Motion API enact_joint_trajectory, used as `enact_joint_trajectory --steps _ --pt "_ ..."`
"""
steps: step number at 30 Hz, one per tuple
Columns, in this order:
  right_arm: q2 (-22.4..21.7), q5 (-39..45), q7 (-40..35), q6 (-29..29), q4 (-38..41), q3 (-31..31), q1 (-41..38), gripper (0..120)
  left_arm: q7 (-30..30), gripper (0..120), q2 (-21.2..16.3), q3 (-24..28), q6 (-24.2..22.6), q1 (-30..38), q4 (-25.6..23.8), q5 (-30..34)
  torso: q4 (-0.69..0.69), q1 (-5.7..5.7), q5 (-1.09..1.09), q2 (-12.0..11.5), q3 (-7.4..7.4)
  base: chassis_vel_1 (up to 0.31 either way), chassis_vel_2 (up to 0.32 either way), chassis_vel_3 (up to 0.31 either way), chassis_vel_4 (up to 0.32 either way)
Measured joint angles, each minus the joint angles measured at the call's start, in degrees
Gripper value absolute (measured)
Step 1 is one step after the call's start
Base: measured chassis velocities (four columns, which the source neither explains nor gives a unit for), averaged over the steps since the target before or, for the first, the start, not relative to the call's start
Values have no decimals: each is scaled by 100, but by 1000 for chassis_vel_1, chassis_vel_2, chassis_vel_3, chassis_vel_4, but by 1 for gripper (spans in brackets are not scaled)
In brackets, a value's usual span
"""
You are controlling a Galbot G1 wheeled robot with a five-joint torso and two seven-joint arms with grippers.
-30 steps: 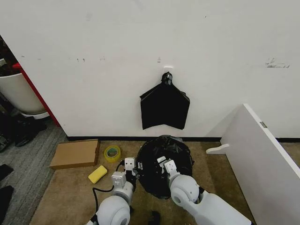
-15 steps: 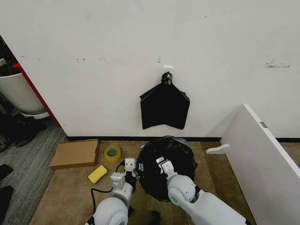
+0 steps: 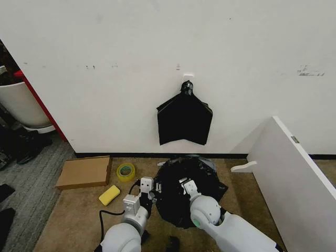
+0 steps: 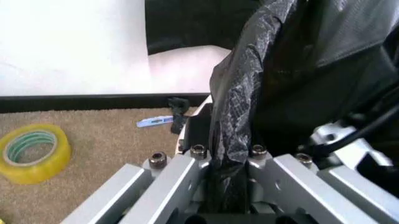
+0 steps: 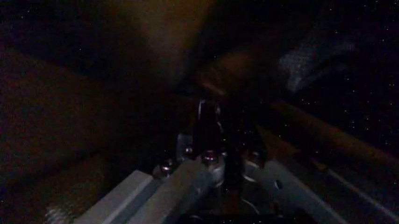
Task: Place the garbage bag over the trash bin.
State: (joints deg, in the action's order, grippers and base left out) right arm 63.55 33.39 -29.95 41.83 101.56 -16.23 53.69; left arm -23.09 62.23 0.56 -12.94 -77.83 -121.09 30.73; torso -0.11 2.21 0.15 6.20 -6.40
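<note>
The garbage bag (image 3: pixel 197 197) is a crinkled glossy black sack draped over the trash bin, which is hidden under it. It stands on the carpet below the wall. My left gripper (image 3: pixel 151 190) is at the bag's left rim. In the left wrist view this gripper (image 4: pixel 227 142) is shut on a hanging fold of the garbage bag (image 4: pixel 237 93). My right gripper (image 3: pixel 184 184) reaches in over the middle of the bag's mouth. The right wrist view is dark, and there the right gripper (image 5: pixel 215 123) looks shut on thin bag film.
A flat bunch of black bags (image 3: pixel 185 119) hangs from a wall hook. A cardboard box (image 3: pixel 84 171), a yellow tape roll (image 3: pixel 125 171) and a yellow sponge (image 3: pixel 109 195) lie to the left. A white panel (image 3: pixel 294 173) leans at the right. A white tub (image 3: pixel 21 102) stands far left.
The bag has spread wider, its right edge flaring out over the carpet. Both grippers have shifted slightly while keeping hold of the film.
</note>
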Motion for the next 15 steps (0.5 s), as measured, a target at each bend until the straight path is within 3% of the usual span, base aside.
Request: enact_joint_trajectory --steps 7,15 --pt "-185 -56 175 3 696 -106 264 0 -16 1 20 -8 13 37 63 37 -1 0 0 0 0 0 0 0 0" --pt "68 -212 257 -25 309 -225 97 0 72 1 6 2 12 -49 -38 12 0 -1 0 0 0 0 0 0 0"
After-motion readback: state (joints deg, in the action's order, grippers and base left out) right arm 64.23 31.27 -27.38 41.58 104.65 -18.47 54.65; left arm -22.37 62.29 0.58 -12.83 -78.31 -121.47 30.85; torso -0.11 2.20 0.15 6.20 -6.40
